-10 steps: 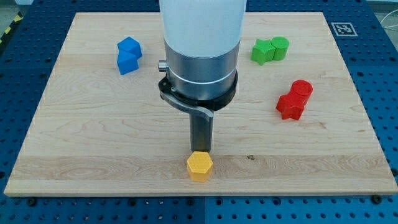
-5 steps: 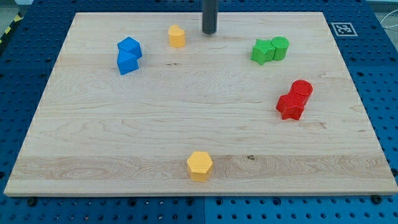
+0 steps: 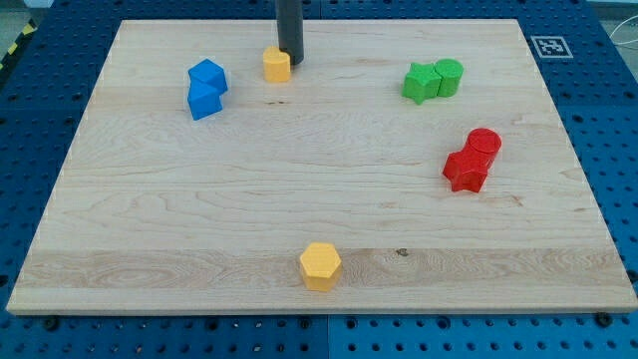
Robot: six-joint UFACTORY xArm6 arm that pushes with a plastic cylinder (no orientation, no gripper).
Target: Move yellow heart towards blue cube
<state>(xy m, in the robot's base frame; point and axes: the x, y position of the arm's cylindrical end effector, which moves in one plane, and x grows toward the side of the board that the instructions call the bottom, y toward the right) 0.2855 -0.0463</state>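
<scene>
Now my tip point(image 3: 290, 62) stands at the view's top of the desk point(image 3: 299, 199), touching or almost touching the right side of the yellow heart point(image 3: 276, 65). There is no claw on this arm, only the dark rod, so nothing can be spread or pressed together. The heart lies just to the view's left of the tip, and the blue cube point(image 3: 205, 89) lies further to the left and a little lower. Tip, heart and cube are nearly in one line, so I judge that a push to the left, slightly downward, should bring the heart towards the cube.
</scene>
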